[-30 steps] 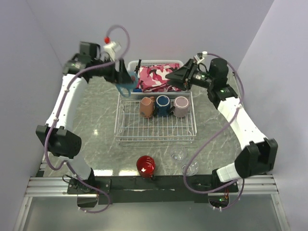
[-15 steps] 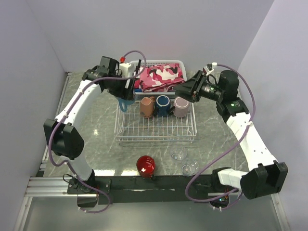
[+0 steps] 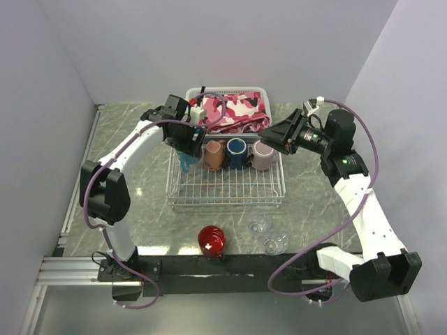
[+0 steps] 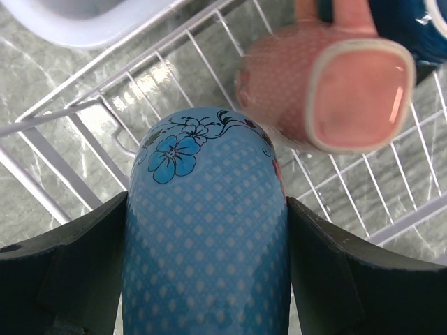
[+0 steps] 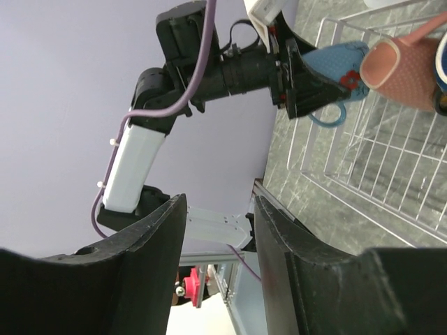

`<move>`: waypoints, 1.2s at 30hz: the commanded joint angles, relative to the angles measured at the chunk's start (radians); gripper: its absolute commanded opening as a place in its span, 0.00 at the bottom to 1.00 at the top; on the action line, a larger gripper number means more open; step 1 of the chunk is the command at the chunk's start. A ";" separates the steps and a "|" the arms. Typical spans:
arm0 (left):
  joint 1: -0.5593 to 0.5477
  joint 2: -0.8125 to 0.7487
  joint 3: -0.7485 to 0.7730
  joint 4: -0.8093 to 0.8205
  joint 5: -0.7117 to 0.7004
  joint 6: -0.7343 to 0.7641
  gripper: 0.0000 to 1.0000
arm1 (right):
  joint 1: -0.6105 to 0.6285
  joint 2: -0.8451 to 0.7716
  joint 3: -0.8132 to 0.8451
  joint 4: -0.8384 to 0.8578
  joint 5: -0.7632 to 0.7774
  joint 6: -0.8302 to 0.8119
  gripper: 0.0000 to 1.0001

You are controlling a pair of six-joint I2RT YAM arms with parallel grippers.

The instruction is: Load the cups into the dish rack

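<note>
Currently rack [image 3: 227, 194] holds three mugs [image 3: 237, 153], left pincer [image 3: 188, 149] one teal mug [image 3: 185, 165].

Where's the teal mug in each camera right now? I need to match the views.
Top external: the teal mug is at the far-left corner of the dish rack, held by the left gripper.
Left wrist: it fills the lower centre, between the fingers.
Right wrist: upper right, handle below it.
Shared landmark: the terracotta mug beside it, in all three views.
</note>
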 commanded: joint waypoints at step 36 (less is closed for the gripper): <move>-0.038 0.017 0.054 0.087 -0.164 -0.042 0.96 | -0.022 -0.030 -0.032 -0.004 -0.048 -0.017 0.51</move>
